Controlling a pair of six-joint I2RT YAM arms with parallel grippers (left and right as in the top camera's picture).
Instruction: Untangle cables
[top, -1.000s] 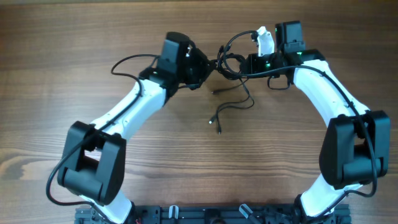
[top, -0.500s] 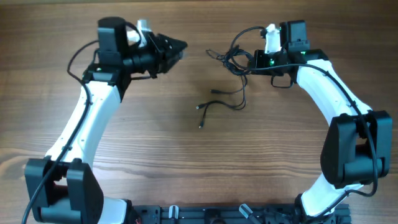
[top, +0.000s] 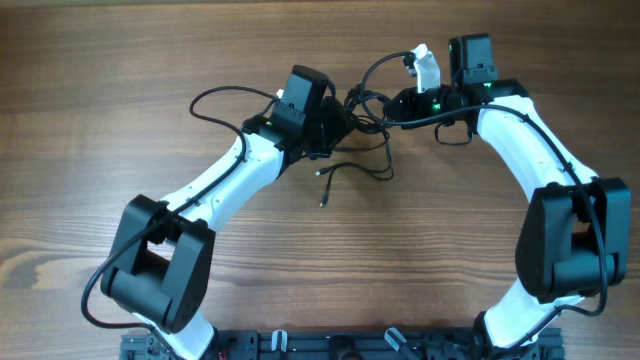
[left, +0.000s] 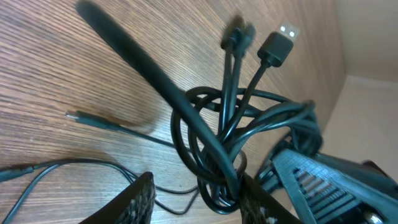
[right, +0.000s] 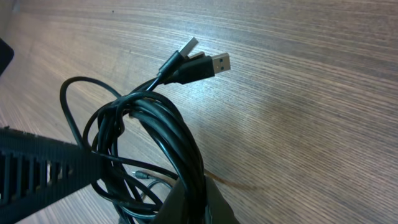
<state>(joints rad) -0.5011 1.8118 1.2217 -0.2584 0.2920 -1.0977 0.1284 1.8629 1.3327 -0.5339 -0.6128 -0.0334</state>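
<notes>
Since the cables (top: 362, 105) are knotted into one bundle, I judge the untangling barely begun. Nearest me on the worktop (top: 400, 270), three loose tails (top: 326, 192) trail out of the tangle, each ending in a small plug, and these alone lie free.

Just beyond them my left hand (top: 343, 120) is released, its fingers spread either side of the lowest loop of the bundle. One finger (left: 140, 199) stands clear of the cord; the other looks to touch it.

The bundle sits between my two hands, toward the far middle of the worktop. It is several black cords wound through one another in a tight coil, with two USB plugs (right: 205, 65) sticking out side by side. To the right of it my right hand (top: 398, 100) is clenched on the bundle, the cords running straight into its grip. Farthest off, one slack loop (top: 372, 68) of my right arm's camera cable arches near the knot.

Nearly everything is left, as I judge it: each cord must be drawn out of the coil. No container shows in any view.
</notes>
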